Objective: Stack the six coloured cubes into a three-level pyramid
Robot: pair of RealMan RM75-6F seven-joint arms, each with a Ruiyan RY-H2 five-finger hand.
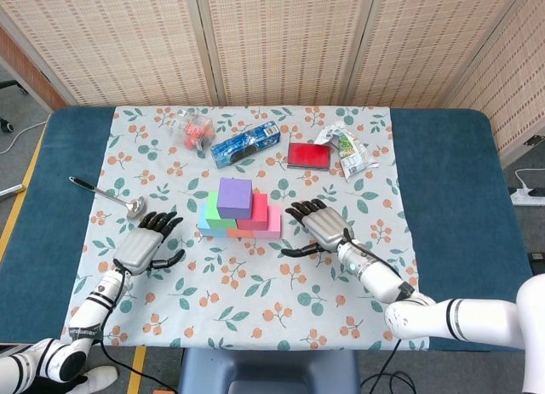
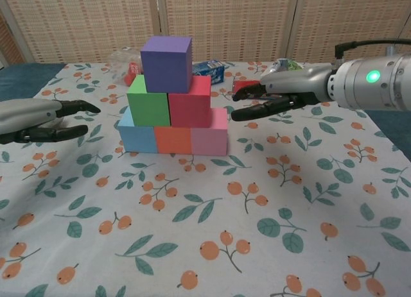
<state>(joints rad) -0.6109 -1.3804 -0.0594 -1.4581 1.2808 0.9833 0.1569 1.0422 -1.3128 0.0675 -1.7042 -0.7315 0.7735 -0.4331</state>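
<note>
The six cubes stand as a finished pyramid near the middle of the counter [image 1: 77,156], on its floral cloth [image 2: 212,233]: light blue cube [image 2: 136,135], orange cube [image 2: 173,140] and pink cube [image 2: 210,135] in the bottom row, green cube [image 2: 148,99] and red cube [image 2: 190,101] above them, purple cube [image 2: 166,63] on top. The left hand [image 1: 146,245] is moving above the counter on the pyramid's left, released, fingers apart, holding nothing. The right hand [image 1: 319,225] is moving above it on its right, likewise released and empty. Neither touches the cubes.

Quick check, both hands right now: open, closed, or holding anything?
Left hand: open, holding nothing, left of the pyramid.
Right hand: open, holding nothing, right of it.
</note>
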